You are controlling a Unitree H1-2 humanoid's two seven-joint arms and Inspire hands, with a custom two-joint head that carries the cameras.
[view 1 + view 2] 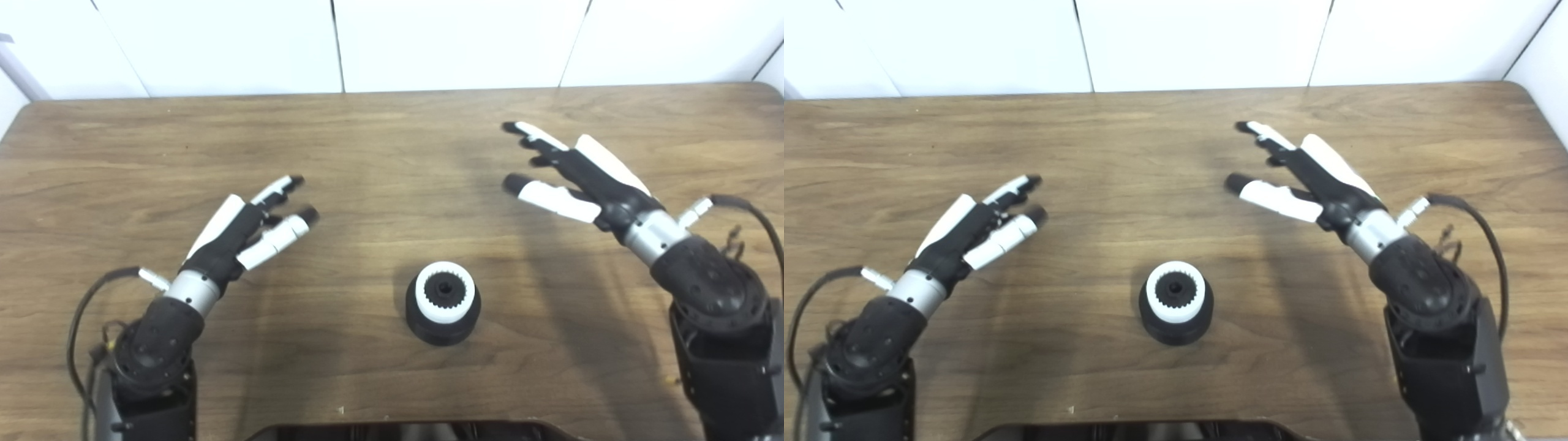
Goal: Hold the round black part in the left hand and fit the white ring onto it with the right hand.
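Dark edge (404, 430), wooden table (380, 159) — white wall panels (453, 43)

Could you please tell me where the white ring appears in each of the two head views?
Left eye view: the white ring sits atop the round black part, slightly right of centre, low.
Right eye view: just left of centre, low.
Shared landmark: the dark hub inside the ring.

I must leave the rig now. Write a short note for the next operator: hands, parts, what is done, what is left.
Left hand: open, holding nothing, above the table, left of the parts.
Right hand: open, holding nothing, right of and beyond them.
Round black part: standing on the table near the front, between the arms.
White ring: already seated on top of it.
Done: the fit appears made.
Left: apparently nothing; check the seating.
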